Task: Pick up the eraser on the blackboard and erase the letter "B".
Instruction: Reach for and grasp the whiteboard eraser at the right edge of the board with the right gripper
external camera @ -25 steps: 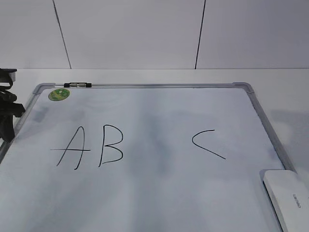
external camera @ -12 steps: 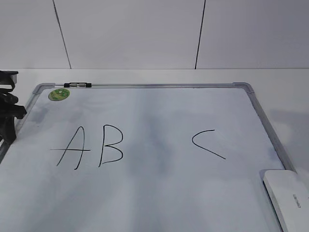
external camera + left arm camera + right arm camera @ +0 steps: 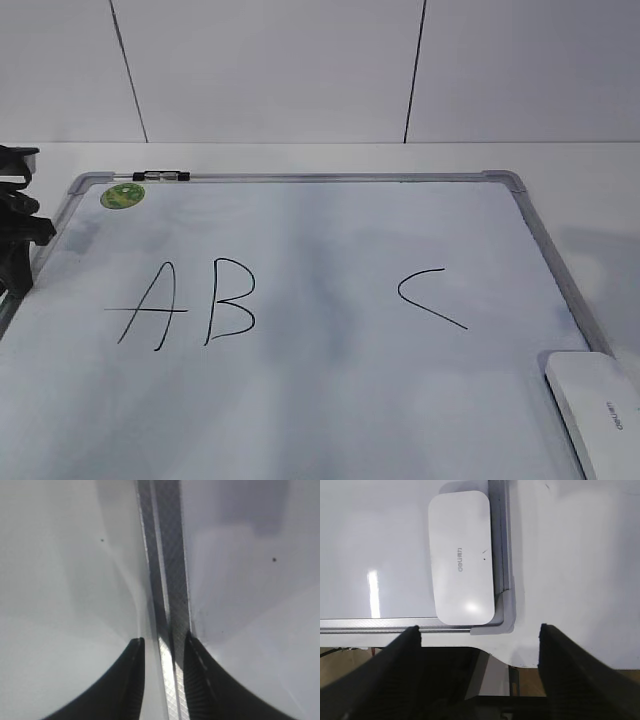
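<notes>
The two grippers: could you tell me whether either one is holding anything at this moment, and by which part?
Nothing is held. The right gripper is open above the eraser; the left gripper straddles the blackboard frame.

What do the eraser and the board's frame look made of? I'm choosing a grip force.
The eraser looks like hard glossy white plastic: it shows a soft light glare and small printed grey lettering. The blackboard frame looks like ribbed, brushed grey metal, probably aluminium; its rounded corner pieces look like matte grey plastic.
</notes>
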